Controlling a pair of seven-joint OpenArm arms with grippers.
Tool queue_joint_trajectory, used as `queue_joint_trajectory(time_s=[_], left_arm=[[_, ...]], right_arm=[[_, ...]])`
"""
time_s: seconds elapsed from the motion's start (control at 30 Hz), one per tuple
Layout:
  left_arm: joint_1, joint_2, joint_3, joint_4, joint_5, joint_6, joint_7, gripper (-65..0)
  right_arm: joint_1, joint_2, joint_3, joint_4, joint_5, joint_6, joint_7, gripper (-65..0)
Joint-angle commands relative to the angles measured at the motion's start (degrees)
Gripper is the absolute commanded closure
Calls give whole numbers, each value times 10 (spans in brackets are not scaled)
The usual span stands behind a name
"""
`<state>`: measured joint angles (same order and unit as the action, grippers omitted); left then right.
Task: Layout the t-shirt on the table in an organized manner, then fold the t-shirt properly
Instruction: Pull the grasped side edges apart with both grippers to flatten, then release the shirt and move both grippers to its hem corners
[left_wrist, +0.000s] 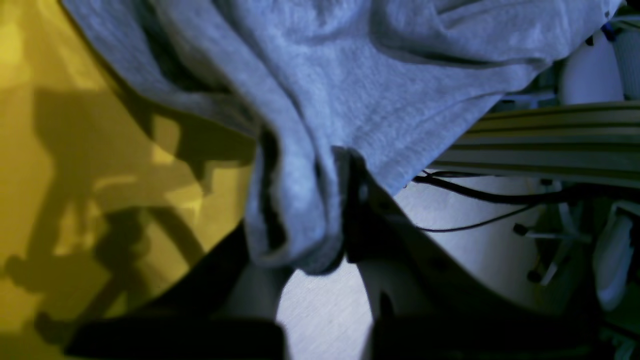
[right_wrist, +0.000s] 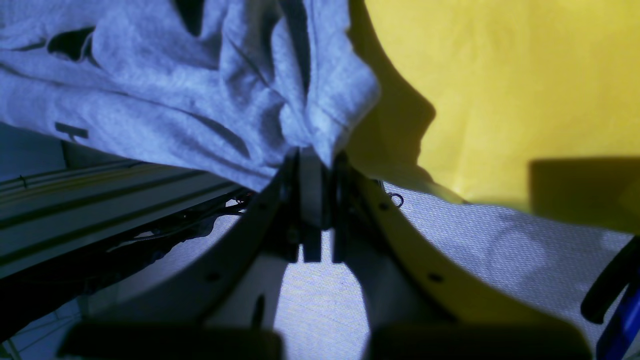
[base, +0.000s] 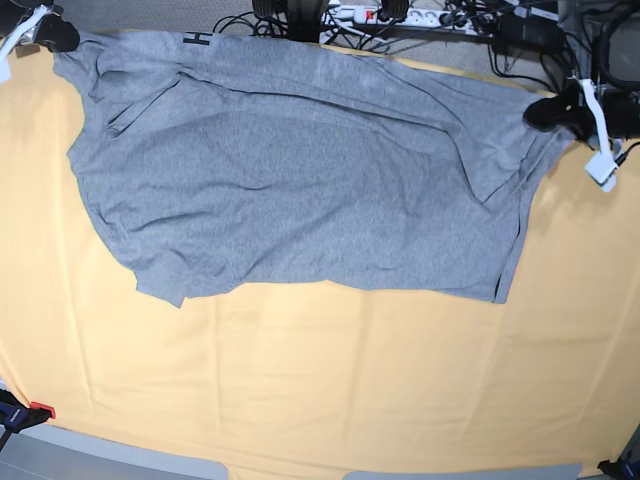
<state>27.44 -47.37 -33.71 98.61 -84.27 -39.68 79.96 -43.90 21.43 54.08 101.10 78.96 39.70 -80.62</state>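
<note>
The grey t-shirt (base: 300, 170) lies stretched across the far half of the table (base: 320, 400), wrinkled, its lower edge uneven. At the far left of the base view, my right gripper (base: 55, 38) pinches one corner. The right wrist view shows that gripper (right_wrist: 317, 160) shut on a bunched fold of t-shirt (right_wrist: 175, 100). At the right edge my left gripper (base: 550, 110) holds the other end. Seen from the left wrist, the left gripper (left_wrist: 320, 200) is shut on gathered t-shirt (left_wrist: 350, 75). A small piece of black lettering (base: 197, 39) shows at the shirt's far edge.
Cables and a power strip (base: 390, 15) lie behind the table's far edge. An aluminium rail (left_wrist: 550, 140) runs beside that edge, also seen as the rail (right_wrist: 75, 200) in the right wrist view. A clamp (base: 20, 412) sits at the near-left corner. Yellow cloth (right_wrist: 500, 100) spreads below the shirt.
</note>
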Motion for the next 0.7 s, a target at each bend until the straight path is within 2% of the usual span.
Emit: queue_joint_trajectory(time_s=[0.0, 0.13, 0.17, 0.3, 0.33, 0.37, 0.53, 0.67], left_arm=[[-3, -21, -6, 6, -3, -3, 0, 0], [-5, -21, -6, 6, -7, -3, 0, 0], [-5, -22, -6, 6, -7, -3, 0, -42], [-5, -22, -6, 6, -7, -3, 0, -388], [-5, -23, -6, 6, -7, -3, 0, -446], [-5, -24, -6, 6, -7, -3, 0, -482], [-16, -26, -17, 6, -7, -3, 0, -492], [-50, -26, -59, 6, -7, -3, 0, -492]], right_arm=[[-10, 11, 6, 8, 1, 3, 6, 0], [-10, 13, 6, 8, 10, 3, 6, 0], [-10, 15, 6, 8, 17, 3, 6, 0], [-10, 26, 7, 9, 22, 3, 6, -263], [-10, 29, 9, 9, 23, 3, 6, -293], [-10, 31, 13, 11, 23, 3, 6, -296], [-10, 37, 56, 59, 57, 3, 6, -296], [-10, 37, 116, 110, 60, 3, 6, -296]])
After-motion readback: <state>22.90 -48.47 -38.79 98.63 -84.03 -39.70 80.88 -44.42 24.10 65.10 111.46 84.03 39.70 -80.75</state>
